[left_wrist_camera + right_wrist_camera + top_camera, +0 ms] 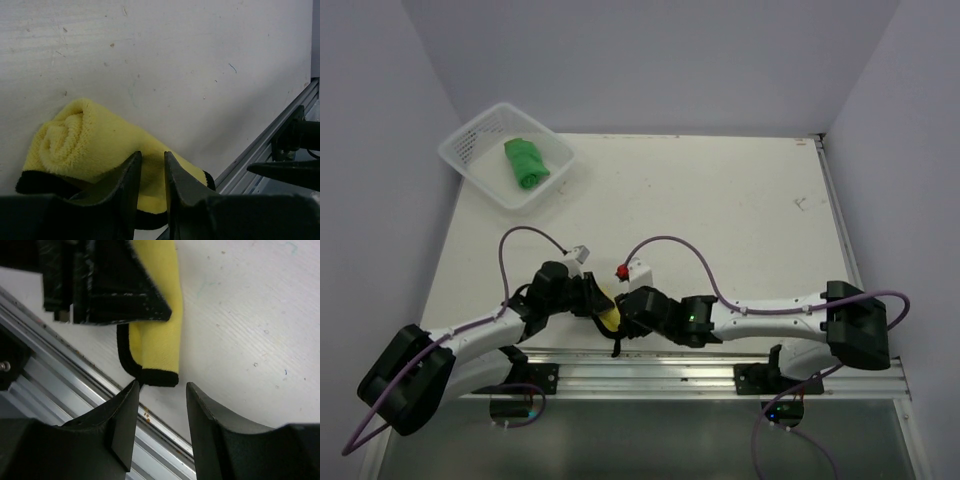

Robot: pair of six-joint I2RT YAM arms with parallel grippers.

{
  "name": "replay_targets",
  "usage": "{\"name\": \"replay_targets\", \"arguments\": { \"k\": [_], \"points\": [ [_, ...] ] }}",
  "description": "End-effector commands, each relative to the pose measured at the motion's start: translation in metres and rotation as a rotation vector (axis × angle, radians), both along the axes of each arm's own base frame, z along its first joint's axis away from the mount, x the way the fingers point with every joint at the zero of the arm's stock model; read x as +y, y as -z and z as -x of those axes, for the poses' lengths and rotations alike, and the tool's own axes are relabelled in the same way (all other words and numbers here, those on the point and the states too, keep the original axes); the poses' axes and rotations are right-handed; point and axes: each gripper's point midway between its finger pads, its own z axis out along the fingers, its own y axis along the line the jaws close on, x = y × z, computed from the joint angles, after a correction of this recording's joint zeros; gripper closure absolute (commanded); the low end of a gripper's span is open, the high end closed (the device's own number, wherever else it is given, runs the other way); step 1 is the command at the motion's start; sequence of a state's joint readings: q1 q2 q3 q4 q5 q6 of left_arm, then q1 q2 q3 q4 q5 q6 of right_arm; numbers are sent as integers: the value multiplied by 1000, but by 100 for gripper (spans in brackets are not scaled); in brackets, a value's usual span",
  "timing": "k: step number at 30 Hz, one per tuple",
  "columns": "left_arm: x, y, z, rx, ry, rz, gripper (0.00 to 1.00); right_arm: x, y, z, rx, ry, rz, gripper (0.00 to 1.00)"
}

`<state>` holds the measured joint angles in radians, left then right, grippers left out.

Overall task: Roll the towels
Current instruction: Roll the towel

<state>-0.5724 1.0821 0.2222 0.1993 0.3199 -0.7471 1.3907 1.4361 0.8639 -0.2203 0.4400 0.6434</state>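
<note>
Two arms at work on a towel beside the rail at the table's near edge. The yellow towel lies on the table just beyond the rail, rolled into a short cylinder set at an angle to it. The end farther from the rail shows the spiral of the roll. The end nearer the rail shows a black edging. The left gripper sits over the middle of the roll, reaching in from the left. Its jaws stand narrow, with yellow cloth between them, so it grips the roll. The right gripper reaches in over the rail with its jaws apart, holding nothing. Its fingertips stand just short of the black-edged end, one to each side of it, apart from the cloth. The green towel, also rolled, lies inside the white mesh basket, which stands well away from the rail, far off and to the left
</note>
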Motion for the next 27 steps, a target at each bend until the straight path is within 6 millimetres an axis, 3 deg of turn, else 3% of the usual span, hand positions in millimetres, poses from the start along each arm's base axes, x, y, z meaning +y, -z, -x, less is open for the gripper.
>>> {"name": "replay_targets", "arguments": {
  "k": [1,9,18,27],
  "points": [
    [19,23,7,37,-66,-66,70,27,-19,3,166,-18,-223,54],
    [20,24,10,38,-64,-58,70,22,9,-15,272,83,-206,53],
    [19,22,11,26,-61,-46,70,14,40,-21,277,104,-153,52],
    [20,22,11,22,-62,-47,71,20,64,-12,348,75,-142,52]
  ]
}}
